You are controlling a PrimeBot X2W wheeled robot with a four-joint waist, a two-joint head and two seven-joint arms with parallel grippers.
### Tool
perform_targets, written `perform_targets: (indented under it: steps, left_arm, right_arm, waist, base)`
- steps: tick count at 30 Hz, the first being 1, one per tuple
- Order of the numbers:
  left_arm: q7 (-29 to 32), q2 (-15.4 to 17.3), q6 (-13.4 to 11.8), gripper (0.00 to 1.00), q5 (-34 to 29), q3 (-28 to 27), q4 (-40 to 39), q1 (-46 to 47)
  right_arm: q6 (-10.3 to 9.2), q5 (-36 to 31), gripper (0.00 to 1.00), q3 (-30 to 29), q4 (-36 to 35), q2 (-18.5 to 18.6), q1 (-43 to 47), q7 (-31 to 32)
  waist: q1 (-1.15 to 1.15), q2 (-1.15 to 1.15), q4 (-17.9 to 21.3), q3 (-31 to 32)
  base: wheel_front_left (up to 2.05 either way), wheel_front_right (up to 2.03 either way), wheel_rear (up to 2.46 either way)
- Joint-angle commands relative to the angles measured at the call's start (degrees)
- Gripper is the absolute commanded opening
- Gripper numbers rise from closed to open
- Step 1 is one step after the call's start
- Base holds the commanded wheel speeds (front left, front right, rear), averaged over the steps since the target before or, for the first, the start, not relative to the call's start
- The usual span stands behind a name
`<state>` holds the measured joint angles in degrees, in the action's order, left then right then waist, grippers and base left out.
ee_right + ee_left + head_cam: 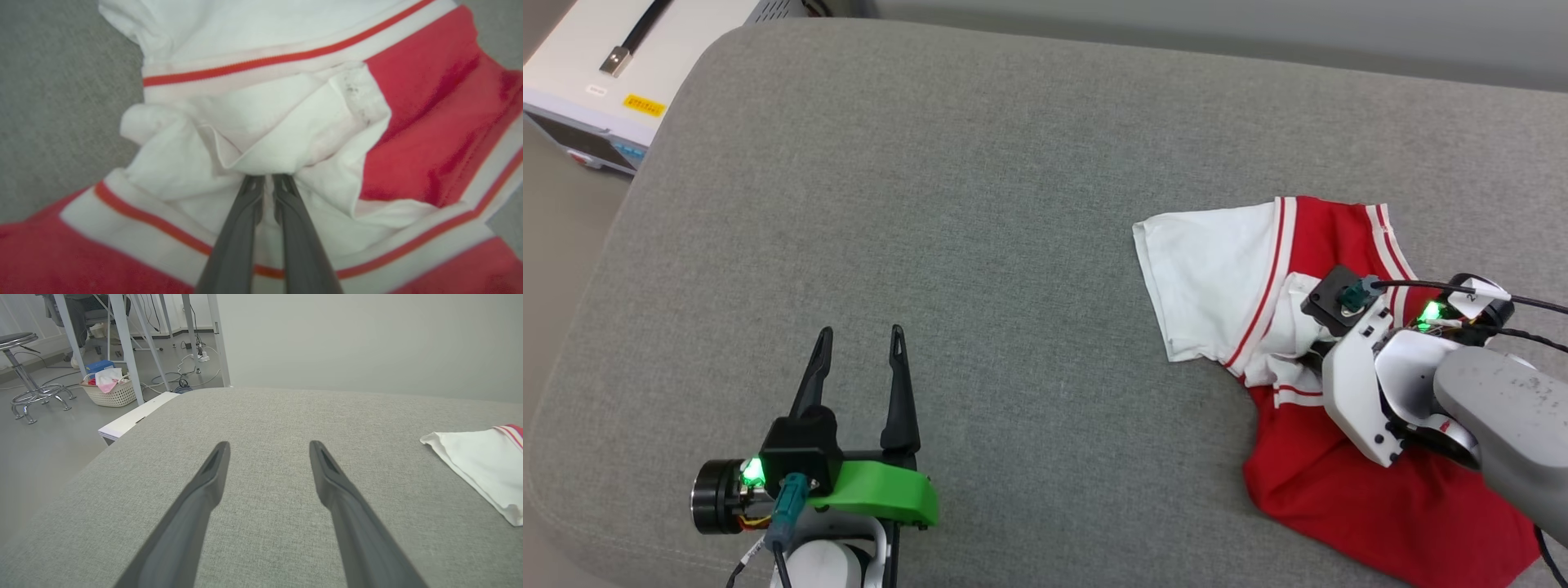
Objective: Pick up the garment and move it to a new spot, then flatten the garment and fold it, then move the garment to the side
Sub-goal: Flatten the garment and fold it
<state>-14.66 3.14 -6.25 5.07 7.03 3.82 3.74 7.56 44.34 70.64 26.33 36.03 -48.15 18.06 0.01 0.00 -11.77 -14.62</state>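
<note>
The wide grey woven fabric cushion [980, 204] gives free passage ahead of my left gripper [860, 335]; on my right, the crumpled red-and-white jersey shirt [1339, 498] blocks the surface.

Noted right gripper [267, 181] pinched nearly together on a puckered white fold of the red-and-white T-shirt [421, 122]. Recorded crumpled white cloth bunched around the fingertips, striped red-white trim above and below, red panel at right. Seen grey woven upholstery [49, 102] at left.
</note>
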Motion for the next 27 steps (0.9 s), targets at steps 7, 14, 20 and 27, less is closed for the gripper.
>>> perform_targets:
  steps: [7, 14, 20, 27]
  left_arm:
    - [-0.3, -0.3, 0.4, 1.00, -0.8, -0.9, 0.1, -2.1]
    - [-0.3, -0.3, 0.7, 1.00, -0.9, -1.6, -0.1, -3.7]
    - [-0.3, -0.3, 0.9, 1.00, -1.1, -2.1, -0.1, -4.7]
    - [-0.3, -0.3, 1.0, 1.00, -1.3, -2.3, -0.1, -5.3]
  right_arm:
    - [-0.08, -1.2, 0.00, -2.1, -3.1, -2.1, -1.9, -14.1]
    - [-0.08, -0.1, 0.00, -9.3, -4.5, -3.1, 2.1, -25.3]
    - [-0.08, 4.2, 0.00, -20.1, -3.1, -4.0, 10.6, -32.2]
    - [-0.08, 3.9, 0.00, -45.8, -3.1, -6.5, 26.0, -33.0]
  waist:
    - [-0.01, 0.00, 4.4, 5.3]
    - [-0.01, 0.00, 6.8, 6.8]
    - [-0.01, 0.00, 8.5, 7.4]
    - [-0.01, 0.00, 10.4, 7.3]
  base:
    - [0.00, 0.00, 0.00]
    - [0.00, 0.00, 0.00]
    - [0.00, 0.00, 0.00]
    - [0.00, 0.00, 0.00]
